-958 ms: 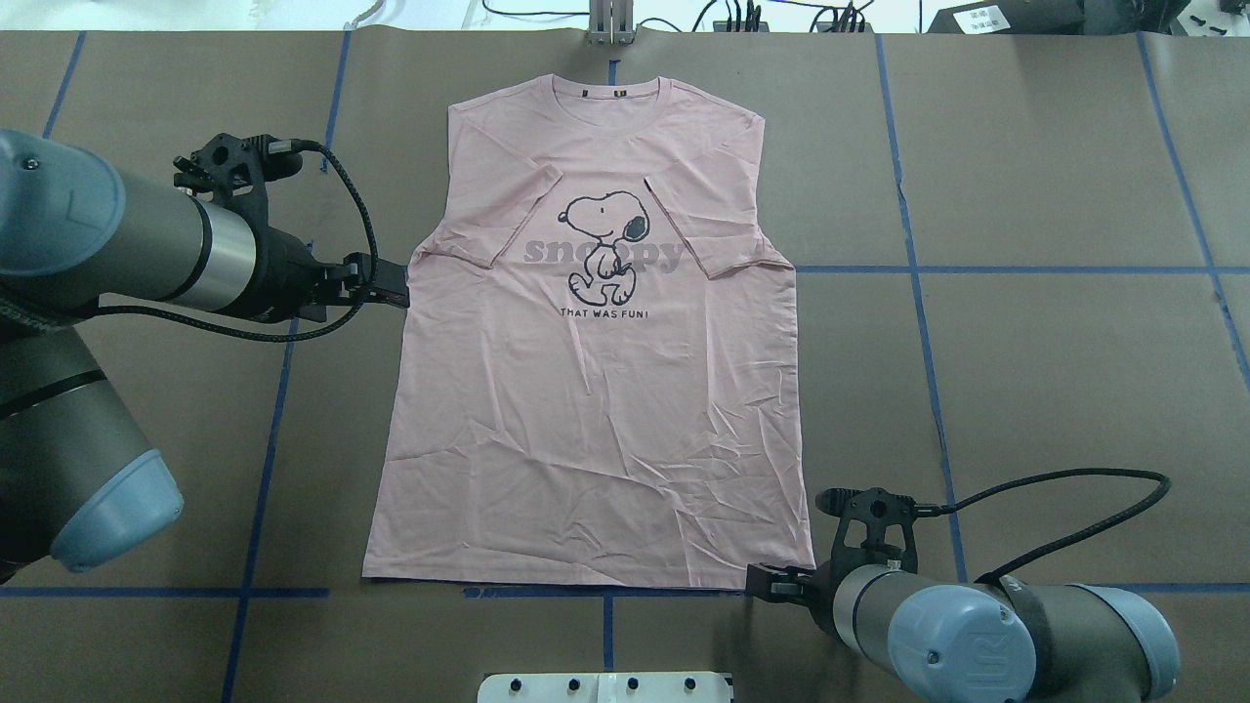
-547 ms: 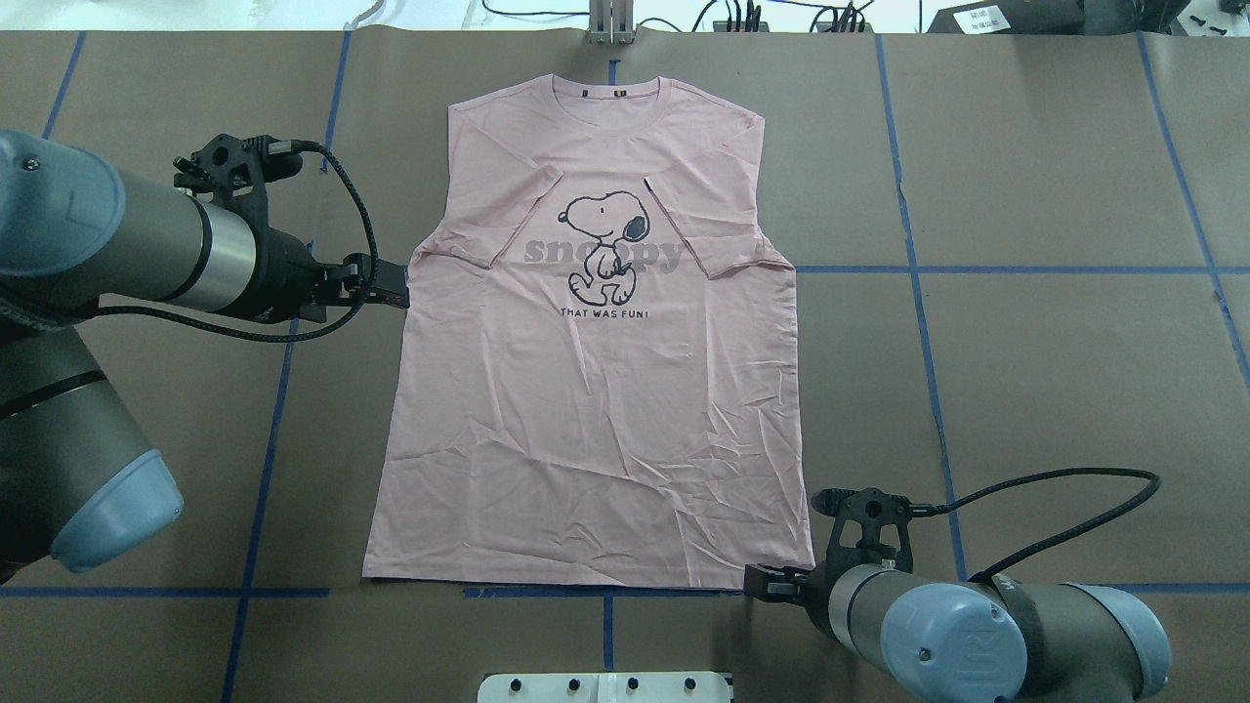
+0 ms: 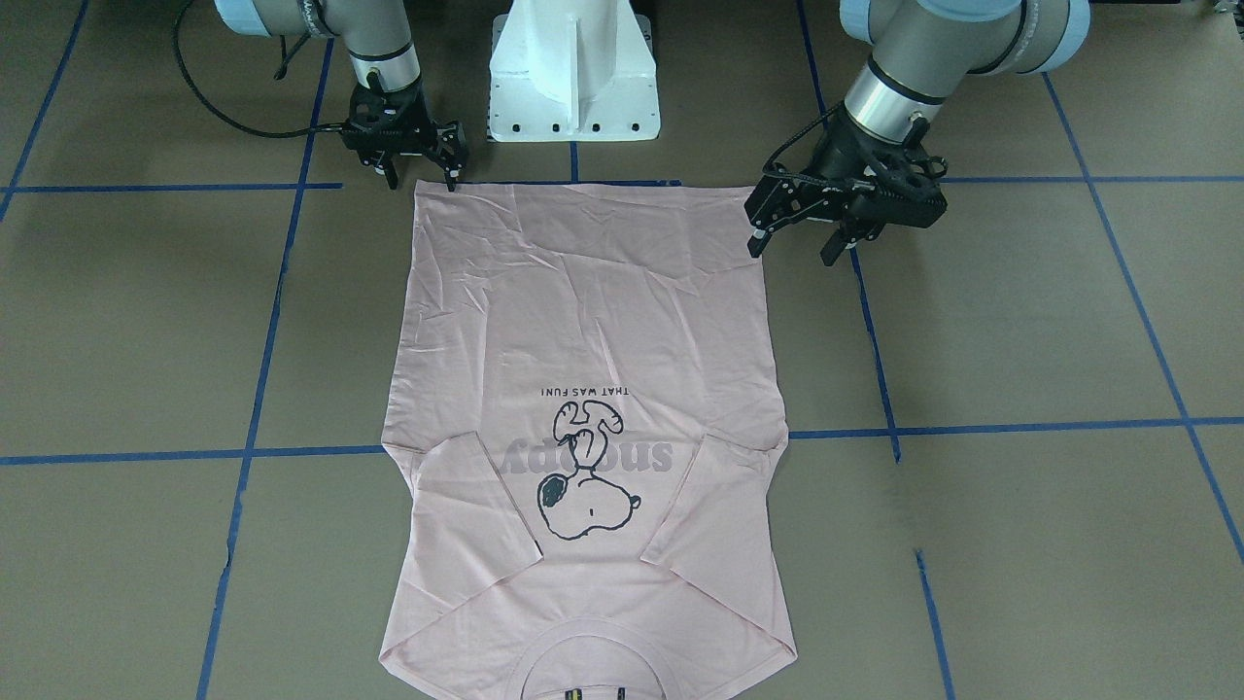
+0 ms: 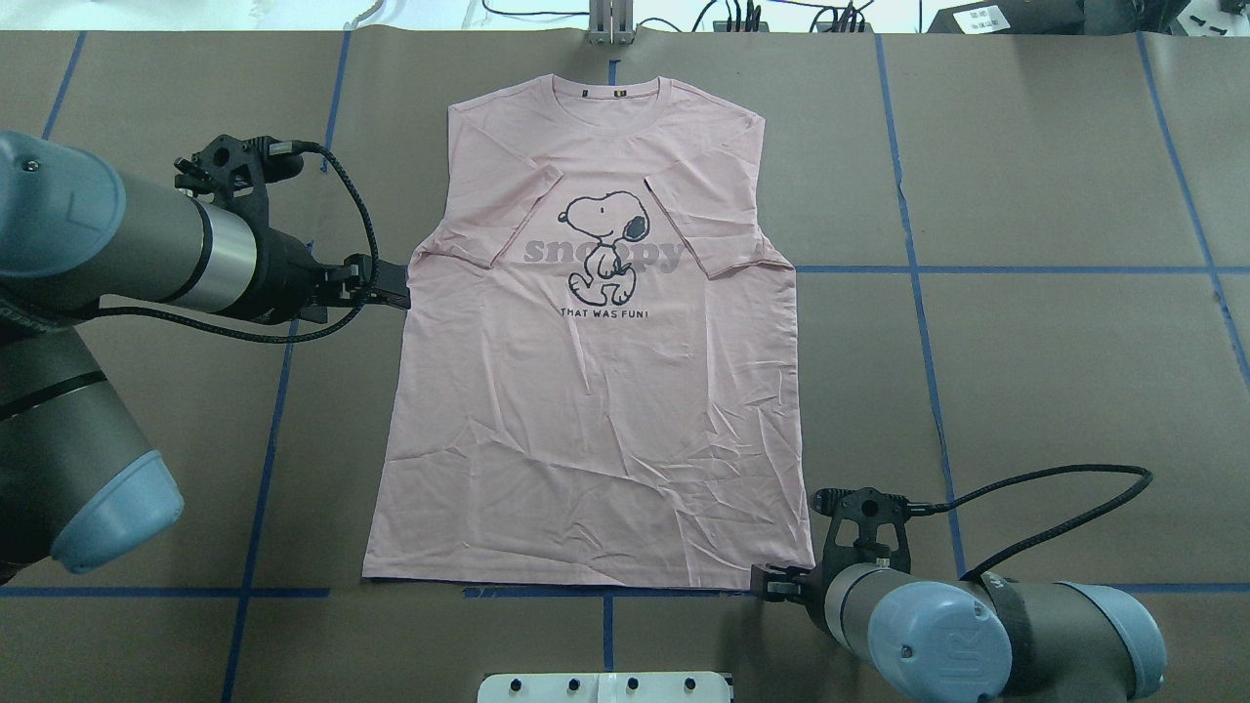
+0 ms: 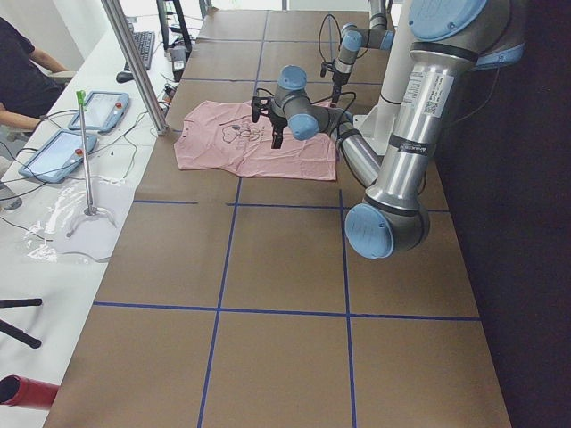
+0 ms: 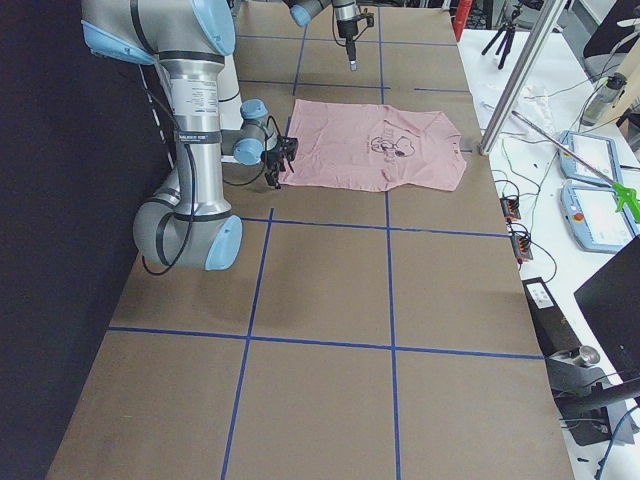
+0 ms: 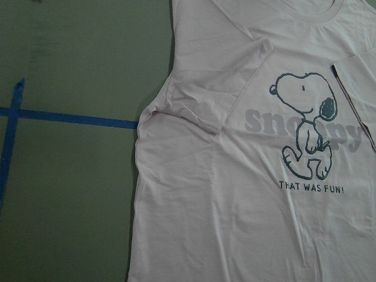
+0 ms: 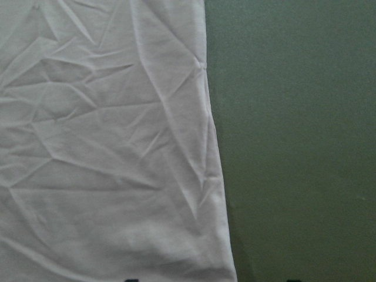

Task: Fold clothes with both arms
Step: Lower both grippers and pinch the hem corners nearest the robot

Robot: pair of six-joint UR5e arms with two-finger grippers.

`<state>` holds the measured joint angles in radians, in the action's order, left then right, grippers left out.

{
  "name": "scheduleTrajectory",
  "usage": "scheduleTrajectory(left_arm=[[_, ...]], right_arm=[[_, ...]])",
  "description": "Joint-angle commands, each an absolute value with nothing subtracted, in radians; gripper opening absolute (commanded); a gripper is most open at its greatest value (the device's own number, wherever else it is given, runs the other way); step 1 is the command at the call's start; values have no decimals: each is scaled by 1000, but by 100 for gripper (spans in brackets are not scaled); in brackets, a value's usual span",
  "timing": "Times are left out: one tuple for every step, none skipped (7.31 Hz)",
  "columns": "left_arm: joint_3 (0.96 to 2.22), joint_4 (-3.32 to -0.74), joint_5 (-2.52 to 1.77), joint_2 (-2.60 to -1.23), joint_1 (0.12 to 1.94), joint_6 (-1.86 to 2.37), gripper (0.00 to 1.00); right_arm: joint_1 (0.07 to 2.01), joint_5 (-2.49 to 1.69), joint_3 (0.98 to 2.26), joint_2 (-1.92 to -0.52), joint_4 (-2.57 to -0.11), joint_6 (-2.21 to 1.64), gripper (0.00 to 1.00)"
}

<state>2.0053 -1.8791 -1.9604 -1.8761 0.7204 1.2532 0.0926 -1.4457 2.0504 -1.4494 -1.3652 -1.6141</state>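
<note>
A pale pink T-shirt (image 4: pixel 586 420) lies flat and face up on my brown paper-covered table (image 4: pixel 1055 391), which is marked into squares by blue tape lines (image 4: pixel 1006 268). The collar points away from me and the hem lies nearest my white pedestal base (image 3: pixel 573 78). Both short sleeves are folded inward over the chest, the one on my left (image 4: pixel 508 220) and the one on my right (image 4: pixel 718 225), framing a black cartoon dog outline (image 4: pixel 605 239) over grey lettering. The lower half of the fabric is creased.

My left gripper (image 3: pixel 792 251) hangs beside the shirt's left edge, just below the folded sleeve, its two black fingers spread apart and holding nothing. Its wrist camera looks down on that sleeve and the print.

My right gripper (image 3: pixel 422 183) sits low at the hem's right corner (image 8: pixel 229 271), fingers also spread, one on each side of the corner. I cannot tell whether they touch the cloth. Its wrist camera shows wrinkled pink fabric on one side and bare table on the other.
</note>
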Motion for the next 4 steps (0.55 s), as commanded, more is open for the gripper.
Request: scheduleTrajectory(left_arm=[[2005, -1879, -1959, -1878, 719, 1253, 100], [2005, -1879, -1960, -1878, 719, 1253, 100], [2006, -1879, -1959, -1879, 719, 1256, 100], [2006, -1879, -1960, -1879, 719, 1256, 100]], right_arm=[[113, -1463, 2048, -1447, -1367, -1609, 88], [118, -1469, 2048, -1447, -1368, -1606, 88], [120, -1470, 2045, -1447, -1368, -1606, 88], [120, -1471, 2045, -1447, -1368, -1606, 87]])
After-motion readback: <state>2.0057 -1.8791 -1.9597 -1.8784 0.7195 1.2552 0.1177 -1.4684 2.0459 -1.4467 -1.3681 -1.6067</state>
